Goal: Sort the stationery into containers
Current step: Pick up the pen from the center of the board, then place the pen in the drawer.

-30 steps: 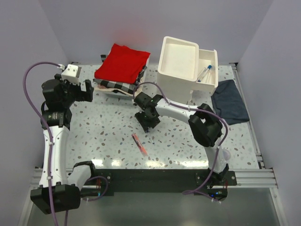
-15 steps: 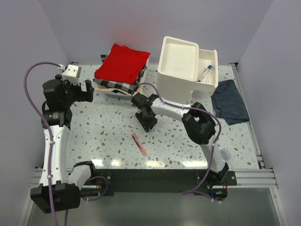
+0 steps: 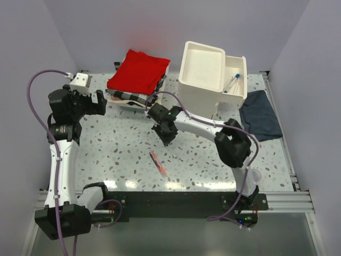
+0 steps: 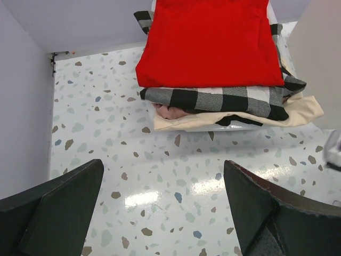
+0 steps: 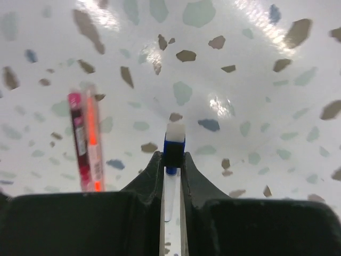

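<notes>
My right gripper [image 5: 172,157] is shut on a thin white pen with a blue cap [image 5: 174,148], held above the speckled table; in the top view that gripper [image 3: 164,128] hangs near the table's middle, in front of the white drawer unit [image 3: 202,72]. An orange-red marker [image 5: 88,141] lies on the table to the gripper's left; it also shows in the top view [image 3: 158,163]. The unit's top drawer [image 3: 235,80] is pulled out to the right with a pen [image 3: 230,84] inside. My left gripper [image 4: 162,205] is open and empty above the table at the left [image 3: 88,101].
A stack of red and checked folded cloths [image 3: 137,77] lies at the back, also in the left wrist view [image 4: 213,58]. A dark blue-grey cloth [image 3: 261,121] lies at the right. A translucent small cup [image 3: 256,175] stands near the right arm's base.
My right gripper has risen and shifted a little toward the back with the pen in it. The left arm has barely moved.
</notes>
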`<state>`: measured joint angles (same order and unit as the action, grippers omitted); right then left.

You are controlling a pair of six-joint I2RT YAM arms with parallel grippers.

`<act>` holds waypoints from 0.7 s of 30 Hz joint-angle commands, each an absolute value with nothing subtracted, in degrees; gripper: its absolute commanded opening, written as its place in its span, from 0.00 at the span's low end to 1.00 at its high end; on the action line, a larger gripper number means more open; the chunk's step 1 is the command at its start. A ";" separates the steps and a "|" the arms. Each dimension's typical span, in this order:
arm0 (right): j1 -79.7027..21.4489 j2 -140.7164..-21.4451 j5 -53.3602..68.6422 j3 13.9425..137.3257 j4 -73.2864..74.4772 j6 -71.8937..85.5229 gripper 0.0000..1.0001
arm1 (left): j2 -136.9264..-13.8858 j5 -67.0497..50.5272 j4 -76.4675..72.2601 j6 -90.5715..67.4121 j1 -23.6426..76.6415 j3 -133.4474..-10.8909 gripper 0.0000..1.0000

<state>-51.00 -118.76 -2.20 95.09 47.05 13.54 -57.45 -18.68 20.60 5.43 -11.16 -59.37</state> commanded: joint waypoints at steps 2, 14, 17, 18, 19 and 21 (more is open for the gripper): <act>-50.89 -96.61 -5.17 95.63 44.03 6.95 0.00 | -60.81 -21.88 17.67 3.96 -11.60 -63.63 1.00; -22.17 -85.69 -9.94 101.07 40.87 5.18 0.00 | -69.08 -22.76 16.61 3.25 -11.34 -69.78 1.00; -17.24 -86.92 -10.19 102.82 39.46 5.97 0.00 | -70.31 -22.68 16.44 2.90 -11.42 -70.66 1.00; -16.27 -87.45 -10.63 103.35 39.11 6.50 0.00 | -70.57 -22.76 16.44 2.81 -11.25 -70.84 1.00; -14.78 -88.84 -11.16 103.88 38.94 6.68 0.00 | -71.01 -22.85 16.44 2.81 -11.34 -71.01 1.00; -13.80 -90.34 -11.42 106.08 38.41 6.77 0.00 | -71.19 -22.94 16.70 2.72 -11.25 -71.45 1.00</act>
